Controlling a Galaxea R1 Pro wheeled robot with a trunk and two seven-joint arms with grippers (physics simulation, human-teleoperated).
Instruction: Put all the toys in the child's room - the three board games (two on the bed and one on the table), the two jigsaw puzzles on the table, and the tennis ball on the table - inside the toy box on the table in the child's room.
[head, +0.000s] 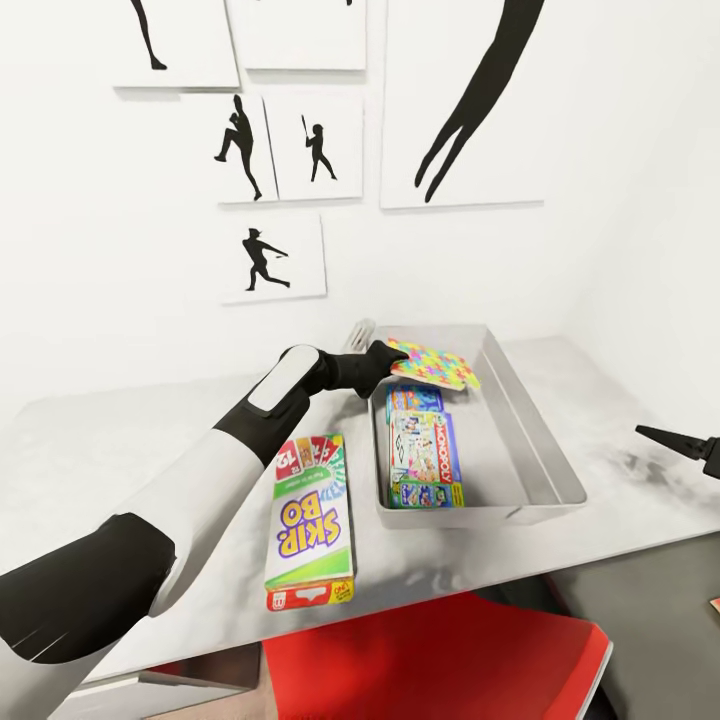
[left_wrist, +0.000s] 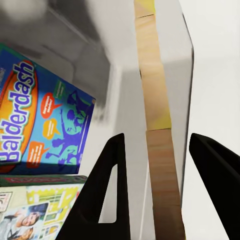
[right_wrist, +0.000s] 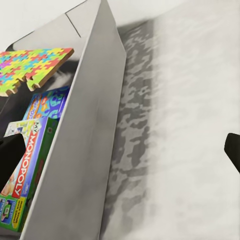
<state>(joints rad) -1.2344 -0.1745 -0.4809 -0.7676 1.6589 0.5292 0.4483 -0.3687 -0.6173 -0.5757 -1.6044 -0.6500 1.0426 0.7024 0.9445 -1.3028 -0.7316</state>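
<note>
My left gripper (head: 385, 362) is shut on the left edge of a jigsaw puzzle (head: 436, 364) and holds it nearly flat over the far left corner of the toy box (head: 540, 440). Seen edge-on in the left wrist view, the puzzle (left_wrist: 159, 150) runs between the two fingers. In the box the MONOPOLY board game (head: 428, 458) lies on the blue one (head: 413, 398). The SKIP-BO game (head: 310, 520) lies on the table (head: 150, 450), left of the box. My right gripper (head: 680, 442) hovers open and empty to the right of the box.
A red chair (head: 440, 660) stands under the table's front edge. A white wall with silhouette pictures (head: 272, 258) rises just behind the box. The right half of the box floor (head: 500, 440) is bare.
</note>
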